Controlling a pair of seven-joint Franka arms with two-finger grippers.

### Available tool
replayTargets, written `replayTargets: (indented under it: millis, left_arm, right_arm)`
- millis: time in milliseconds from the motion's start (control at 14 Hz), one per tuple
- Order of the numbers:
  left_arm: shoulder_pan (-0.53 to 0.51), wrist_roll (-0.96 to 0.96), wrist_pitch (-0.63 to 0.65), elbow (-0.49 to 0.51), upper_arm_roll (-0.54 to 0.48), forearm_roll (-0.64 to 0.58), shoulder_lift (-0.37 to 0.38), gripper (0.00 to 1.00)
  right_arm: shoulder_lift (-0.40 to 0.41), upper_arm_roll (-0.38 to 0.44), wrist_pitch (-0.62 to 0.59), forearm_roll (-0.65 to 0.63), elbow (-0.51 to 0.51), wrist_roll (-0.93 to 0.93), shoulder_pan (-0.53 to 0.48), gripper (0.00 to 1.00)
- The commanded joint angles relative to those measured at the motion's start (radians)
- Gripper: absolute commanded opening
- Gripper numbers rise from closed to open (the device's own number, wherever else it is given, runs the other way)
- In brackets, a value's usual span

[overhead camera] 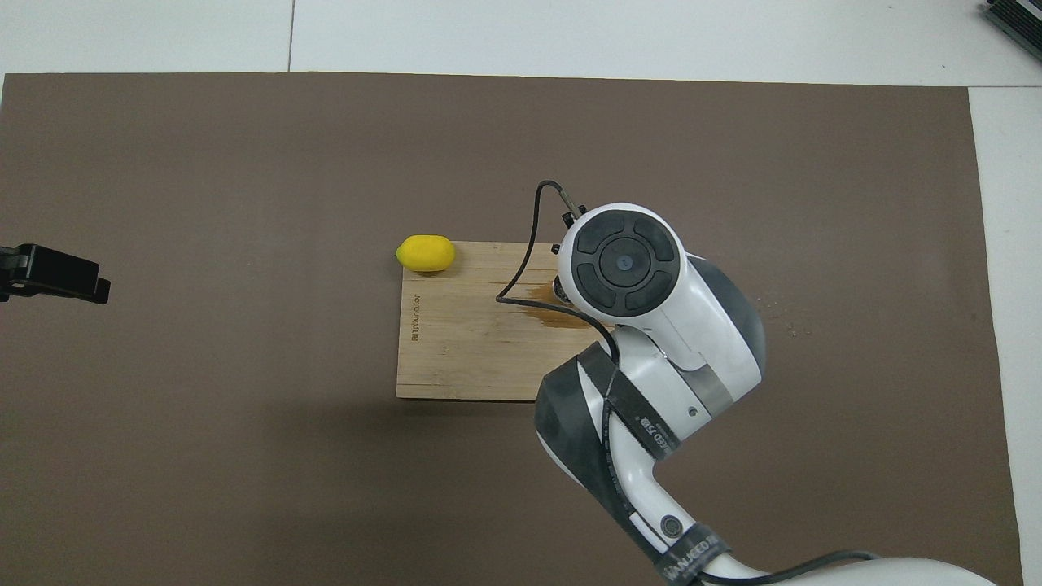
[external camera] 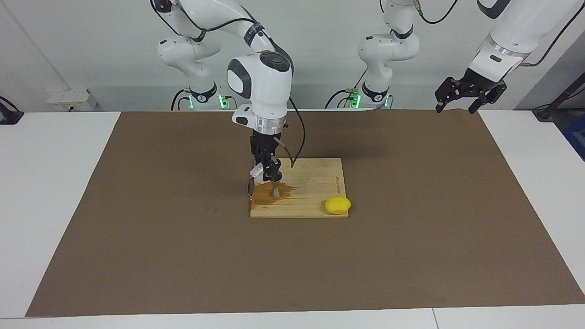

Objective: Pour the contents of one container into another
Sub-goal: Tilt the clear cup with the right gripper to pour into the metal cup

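Right end effector (external camera: 268, 175) clamped on tilted clear cup (external camera: 255, 172) over jigger (external camera: 275, 189) — left end effector (external camera: 460, 98) released, waiting, desk edge.

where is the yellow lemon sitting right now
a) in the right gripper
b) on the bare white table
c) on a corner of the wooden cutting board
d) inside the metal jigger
c, the yellow lemon rests on a corner of the wooden cutting board, toward the left arm's end, apart from the right gripper.
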State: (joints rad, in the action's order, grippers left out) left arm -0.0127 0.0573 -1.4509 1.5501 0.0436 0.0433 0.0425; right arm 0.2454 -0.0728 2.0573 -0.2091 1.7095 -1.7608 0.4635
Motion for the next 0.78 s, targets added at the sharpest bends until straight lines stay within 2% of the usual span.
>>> replayTargets:
  millis: [0, 214, 499, 712]
  left_arm:
    - [-0.016, -0.005, -0.009, 0.027, 0.013, 0.003, 0.022, 1.00]
    - [-0.016, -0.005, -0.011, 0.027, 0.013, 0.003, 0.022, 1.00]
    - [-0.016, -0.005, -0.009, 0.027, 0.013, 0.003, 0.022, 1.00]
    - [-0.016, -0.005, -0.011, 0.027, 0.013, 0.003, 0.022, 1.00]
  right_arm:
    - [0.015, -0.008, -0.006, 0.071, -0.027, -0.022, -0.037, 0.00]
    - [0.020, -0.010, -0.003, 0.077, -0.024, -0.020, -0.055, 0.00]
    - [0.026, -0.008, 0.000, 0.223, -0.022, -0.016, -0.098, 0.00]
    - [0.028, -0.010, 0.029, 0.284, 0.007, 0.009, -0.137, 0.00]
